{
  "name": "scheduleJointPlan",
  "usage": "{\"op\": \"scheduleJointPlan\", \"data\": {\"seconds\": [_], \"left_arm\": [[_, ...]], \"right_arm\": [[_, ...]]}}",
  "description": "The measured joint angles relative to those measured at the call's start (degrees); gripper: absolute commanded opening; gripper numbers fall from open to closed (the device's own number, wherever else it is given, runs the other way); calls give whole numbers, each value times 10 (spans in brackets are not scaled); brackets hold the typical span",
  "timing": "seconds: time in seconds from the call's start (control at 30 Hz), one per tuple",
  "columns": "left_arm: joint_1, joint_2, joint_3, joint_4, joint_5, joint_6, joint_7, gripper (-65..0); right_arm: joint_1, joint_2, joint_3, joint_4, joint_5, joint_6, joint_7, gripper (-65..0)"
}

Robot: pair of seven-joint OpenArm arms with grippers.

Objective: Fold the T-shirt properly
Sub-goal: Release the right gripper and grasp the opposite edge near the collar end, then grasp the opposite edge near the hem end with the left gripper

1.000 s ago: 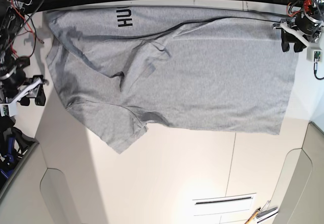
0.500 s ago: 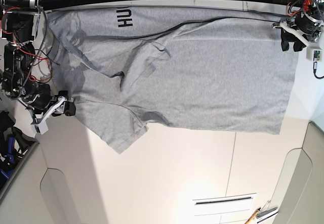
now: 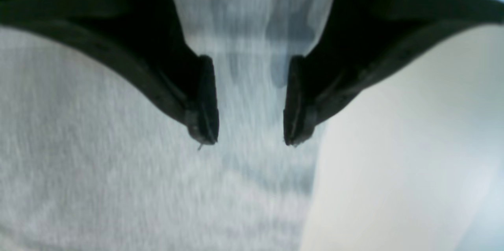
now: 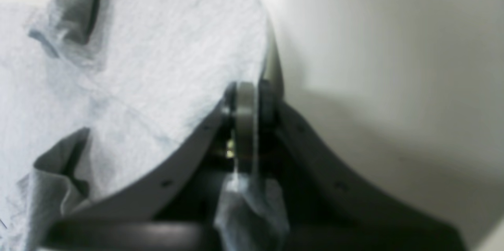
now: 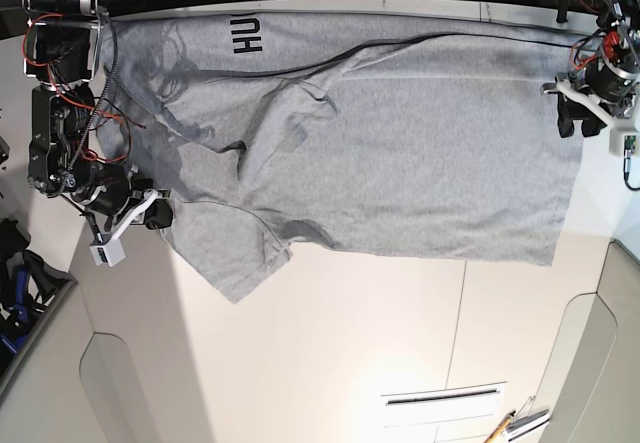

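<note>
right pincer [image 4: 246,125] tight on the t-shirt [image 5: 400,153] edge

1. The right gripper [image 4: 246,97] has its two dark jaws pressed together, with a thin edge of the T-shirt [image 4: 157,66] pinched between them.
2. A small bunch of grey cloth hangs behind the jaws, near the body of the gripper.
3. To the left of the jaws the cloth spreads wide, with some folds and dark creases.
4. To the right of the jaws there is only the pale table [image 4: 393,66], with a soft shadow on it.
</note>
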Motion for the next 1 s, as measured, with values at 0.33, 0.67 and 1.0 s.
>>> {"op": "scheduleJointPlan", "data": {"seconds": [0.33, 0.67, 1.0], "left_arm": [[-295, -89, 32, -318, -53, -23, -3, -339], [-512, -131, 209, -578, 0, -21, -86, -263], [-562, -83, 279, -699, 47, 1, -152, -263]], "right_arm": [[0, 0, 0, 0, 1, 2, -1, -650], [0, 0, 0, 0, 2, 2, -2, -650], [0, 0, 0, 0, 1, 2, -2, -650]]}}
